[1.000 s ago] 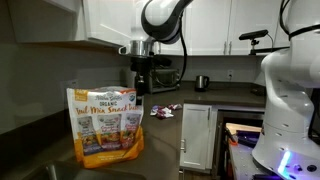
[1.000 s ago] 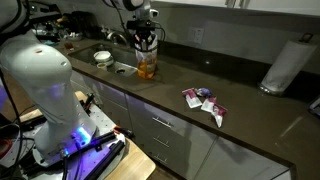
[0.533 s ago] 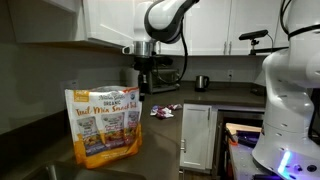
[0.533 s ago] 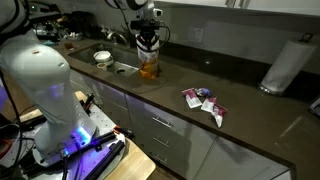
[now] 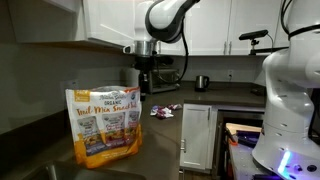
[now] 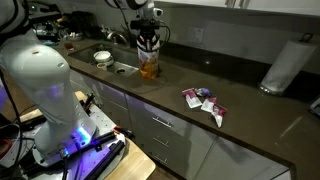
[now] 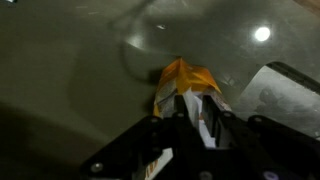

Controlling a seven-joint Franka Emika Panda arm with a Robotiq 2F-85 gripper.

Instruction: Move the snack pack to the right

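1. Risk: tipping. The snack pack (image 5: pixel 105 125) stands upright on the dark countertop (image 6: pixel 240 95), just beside the sink (image 6: pixel 118 68). It is not held yet; if gripped only at its top, a sideways pull could drag the base and make the bag swing or fold over.
2. Risk: slip. The grip would be on thin, flexible film at the top edge. If the bite is shallow, the bag could slide out mid-move and drop, possibly toward the sink basin.
3. Risk: clutter. Small wrappers (image 6: pixel 203 100) lie on the counter well apart from the bag. A long, low slide in their direction could plough into them; lifting the base clear first would avoid that.
4. Claw state: the gripper (image 7: pixel 193 112) looks partly open at the bag's top edge, with whitish film between the fingers. The wrist view is dim and blurred, so I take the contact as likely, not certain.
5. Arm pose: the Panda arm (image 5: pixel 165 18) arches over from above with the wrist pointing straight down. The gripper is vertical and meets the bag at its top, toward one corner in an exterior view rather than at mid-width. An off-centre hold would add to the swing risk in item 1.
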